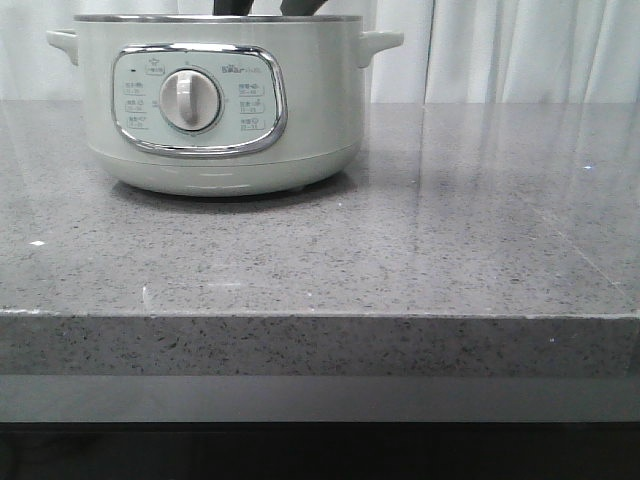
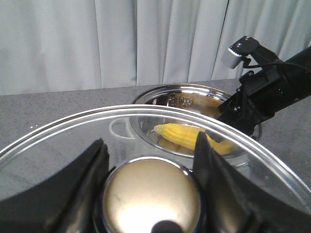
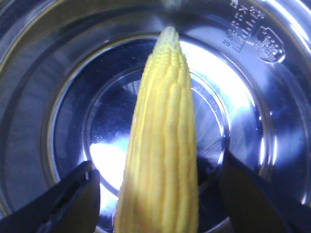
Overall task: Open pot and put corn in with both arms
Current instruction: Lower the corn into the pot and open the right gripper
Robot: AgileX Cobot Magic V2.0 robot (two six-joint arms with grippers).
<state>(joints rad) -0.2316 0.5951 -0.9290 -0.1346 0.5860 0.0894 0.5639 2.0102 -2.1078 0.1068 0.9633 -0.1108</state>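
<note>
The pale grey-green pot [image 1: 220,100] stands at the back left of the counter with its lid off. In the left wrist view my left gripper [image 2: 149,141] is shut on the metal knob [image 2: 150,194] of the glass lid [image 2: 58,141], held off to the side of the pot's steel rim [image 2: 160,94]. The yellow corn [image 2: 177,133] lies inside the pot. The right arm [image 2: 272,92] reaches down into it. In the right wrist view my right gripper [image 3: 156,165] is open, and the corn [image 3: 163,145] lies on the steel bottom [image 3: 58,97] between the fingers with a gap on each side.
The grey speckled countertop [image 1: 420,240] stretches right of the pot, its front edge [image 1: 320,315] near me. A white curtain [image 1: 520,50] hangs behind. Dark arm parts [image 1: 300,8] show just above the pot's rim.
</note>
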